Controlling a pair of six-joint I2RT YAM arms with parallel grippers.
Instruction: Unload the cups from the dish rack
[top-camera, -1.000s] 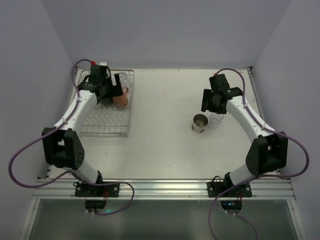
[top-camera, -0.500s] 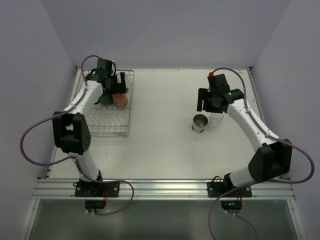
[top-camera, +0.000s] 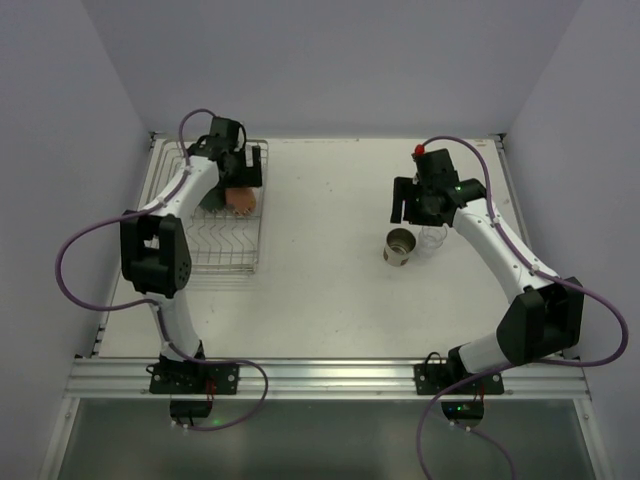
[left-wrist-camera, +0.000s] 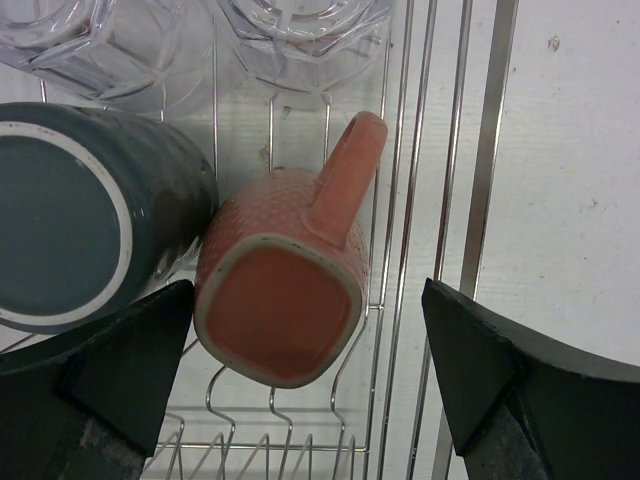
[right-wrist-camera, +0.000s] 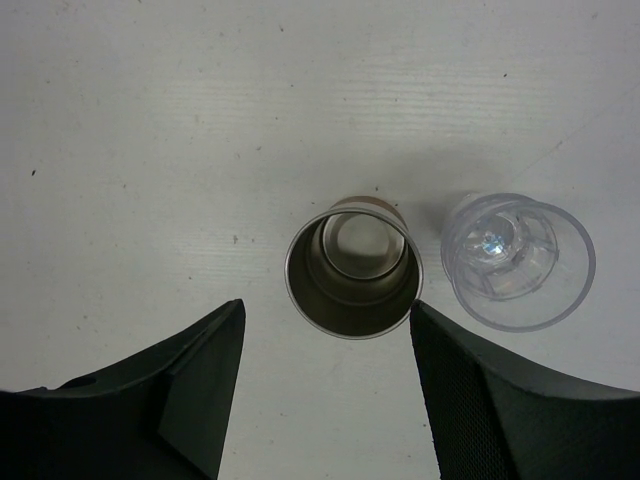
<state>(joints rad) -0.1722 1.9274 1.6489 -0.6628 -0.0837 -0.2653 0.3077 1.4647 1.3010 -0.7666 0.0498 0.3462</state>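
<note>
The silver wire dish rack (top-camera: 214, 250) stands at the table's far left. In it a salmon-pink mug (left-wrist-camera: 280, 300) lies bottom toward the camera, handle up, against a dark green mug (left-wrist-camera: 70, 230), with two clear glasses (left-wrist-camera: 290, 30) beyond them. My left gripper (left-wrist-camera: 305, 370) hangs open above the pink mug (top-camera: 243, 203), fingers (left-wrist-camera: 130, 370) either side of it and apart from it. On the table at right stand a tan metallic cup (right-wrist-camera: 353, 272) and a clear glass (right-wrist-camera: 517, 258), both upright. My right gripper (right-wrist-camera: 325, 390) is open above them, holding nothing.
The rack's raised wire side (left-wrist-camera: 470, 200) runs just inside my left gripper's right finger. White tabletop (top-camera: 330, 290) lies between the rack and the two unloaded cups. Walls enclose the table on three sides.
My left arm has swung in and its gripper has shifted right over the pink mug. My right gripper has drawn back slightly left from the clear glass.
</note>
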